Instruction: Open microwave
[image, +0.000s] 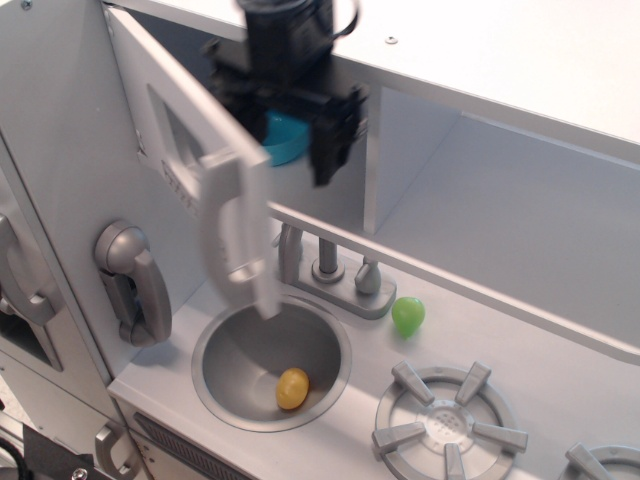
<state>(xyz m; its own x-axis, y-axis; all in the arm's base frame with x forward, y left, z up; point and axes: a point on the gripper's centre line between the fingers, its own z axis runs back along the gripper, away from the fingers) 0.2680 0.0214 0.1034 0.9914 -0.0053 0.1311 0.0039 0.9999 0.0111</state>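
Observation:
The microwave is the pale grey upper compartment at the left. Its door (170, 140), with a clear window and a tall silver handle (236, 228), stands swung well out over the sink and is motion-blurred. My black gripper (283, 150) is open and empty at the compartment's mouth, just behind the door's free edge. One finger (330, 140) shows clearly to the right. The other is partly hidden by the door. I cannot tell if it touches the door. A blue bowl (290, 135) sits inside the microwave.
A grey toy phone handset (135, 285) hangs on the left wall. The round sink (235, 340) holds a yellow egg-like toy (292, 388). The faucet (328, 268), a green toy (407, 315) and a stove burner (448, 420) are on the counter.

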